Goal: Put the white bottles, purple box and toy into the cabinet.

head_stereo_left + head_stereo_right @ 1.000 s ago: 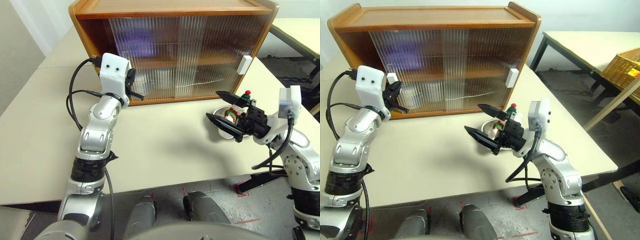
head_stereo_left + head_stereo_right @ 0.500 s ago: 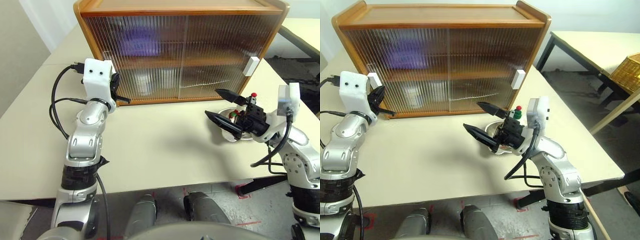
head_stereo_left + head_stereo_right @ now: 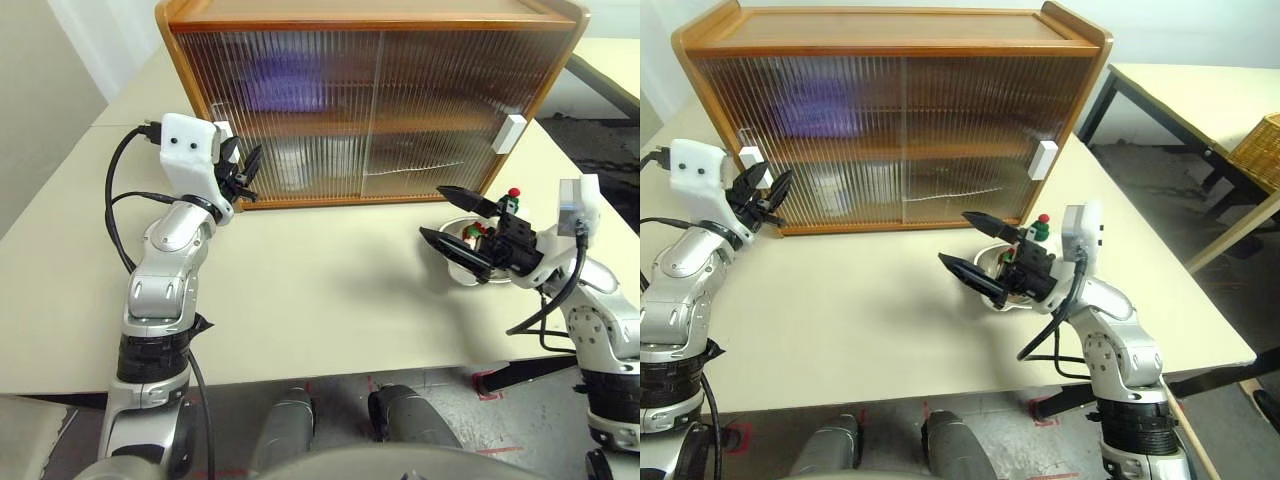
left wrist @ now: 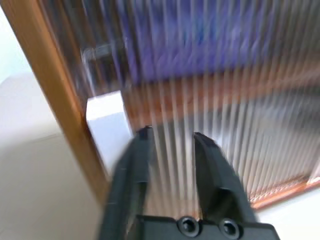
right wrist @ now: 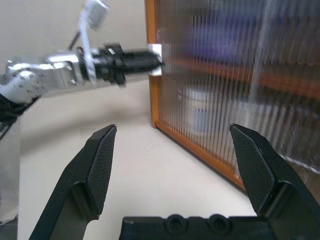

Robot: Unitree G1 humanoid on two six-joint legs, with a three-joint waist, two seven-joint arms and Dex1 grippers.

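The cabinet point(image 3: 370, 100) stands at the far side of the table point(image 3: 300, 290) with both ribbed sliding doors drawn across its front. Behind the ribbed panels, the purple box point(image 3: 280, 80) appears as a blurred lilac patch on the upper shelf, and a white bottle point(image 5: 197, 107) stands on the lower shelf near the left end. The toy point(image 3: 478, 232) sits in a shiny dish point(image 3: 462, 262) on the table, near the cabinet's right front corner, its green hat with red pompom showing above the dish. The right gripper point(image 3: 445, 215) hovers at the dish with its jaws spread wide, grasping nothing. The left gripper point(image 3: 240, 172) is just beside the left door handle point(image 3: 748, 158), fingers point(image 4: 137, 165) parted and empty.
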